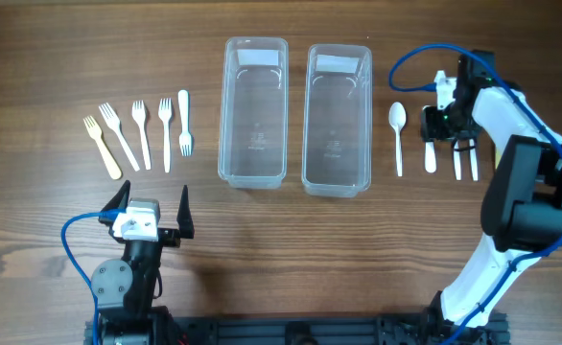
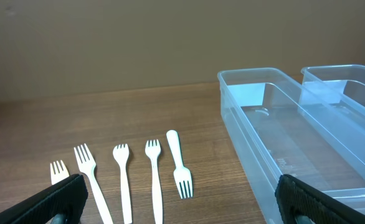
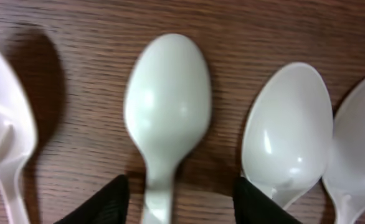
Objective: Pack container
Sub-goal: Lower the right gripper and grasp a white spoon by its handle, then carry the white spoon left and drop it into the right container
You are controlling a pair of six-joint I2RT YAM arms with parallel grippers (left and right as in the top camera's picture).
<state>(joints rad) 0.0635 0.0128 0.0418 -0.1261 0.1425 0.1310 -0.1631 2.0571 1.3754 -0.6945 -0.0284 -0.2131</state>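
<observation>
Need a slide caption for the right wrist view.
Right hand open over the handle of one white spoon, neighbouring spoons on either side, wooden table.

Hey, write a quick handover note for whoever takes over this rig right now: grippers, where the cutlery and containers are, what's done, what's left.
Left gripper: open, empty, set back from the forks.
Right gripper: open, fingers on either side of one spoon at its handle, not closed on it.
Five forks lie left of the two clear containers; five spoons lie right of them.
Done: nothing packed, both containers empty.
Left: grasp that spoon, then pack all the cutlery.
</observation>
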